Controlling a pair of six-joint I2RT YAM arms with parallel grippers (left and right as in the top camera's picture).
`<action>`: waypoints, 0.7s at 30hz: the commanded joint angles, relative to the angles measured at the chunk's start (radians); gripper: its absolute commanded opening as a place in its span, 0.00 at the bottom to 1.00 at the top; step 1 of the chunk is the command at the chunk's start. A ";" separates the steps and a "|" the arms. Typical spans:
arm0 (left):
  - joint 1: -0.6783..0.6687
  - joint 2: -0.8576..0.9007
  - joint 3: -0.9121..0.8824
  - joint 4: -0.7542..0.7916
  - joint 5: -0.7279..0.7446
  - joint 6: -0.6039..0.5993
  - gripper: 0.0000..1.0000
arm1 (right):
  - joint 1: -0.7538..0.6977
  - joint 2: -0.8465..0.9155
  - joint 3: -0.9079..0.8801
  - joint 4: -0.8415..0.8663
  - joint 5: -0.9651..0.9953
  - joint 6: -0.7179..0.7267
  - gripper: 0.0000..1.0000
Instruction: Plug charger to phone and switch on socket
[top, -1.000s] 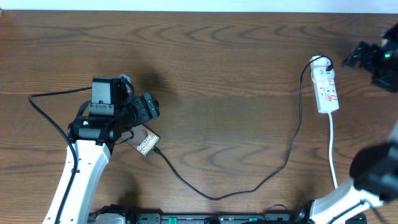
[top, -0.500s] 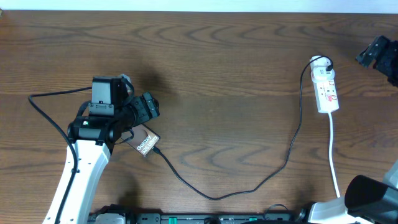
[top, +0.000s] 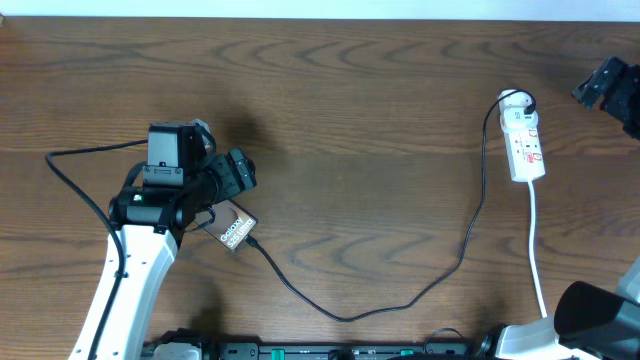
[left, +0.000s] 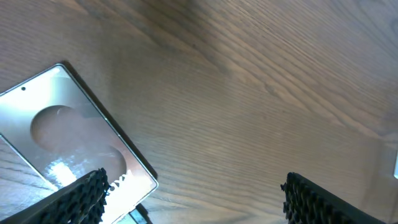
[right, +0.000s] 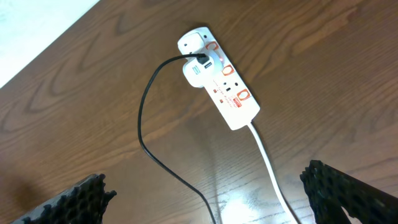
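Observation:
The phone lies flat at the table's left, half hidden under my left arm. In the left wrist view the phone shows a shiny face with darker ovals. The charger, a thin black cable, runs from the phone's lower edge across the table to the socket; its plug tip sits against the phone's edge. My left gripper is open just beyond the phone, over bare wood. The socket lies below my right gripper, which hangs open and high, holding nothing.
A white cord leaves the socket toward the front edge. My right gripper sits at the far right edge of the overhead view. Dark wood table spreads between the arms. The left arm's black cord loops at the left.
My right arm drew back to the right and away from the socket, then stopped. The left arm, phone and cable have not moved.

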 joint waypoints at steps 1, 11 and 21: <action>-0.003 -0.040 0.008 -0.002 -0.064 0.009 0.88 | 0.000 -0.016 0.000 -0.001 0.011 0.011 0.99; -0.003 -0.409 -0.313 0.470 -0.130 0.098 0.88 | 0.000 -0.016 0.000 -0.002 0.011 0.011 0.99; 0.040 -0.942 -0.714 0.760 -0.124 0.226 0.88 | 0.000 -0.016 0.000 -0.001 0.011 0.011 0.99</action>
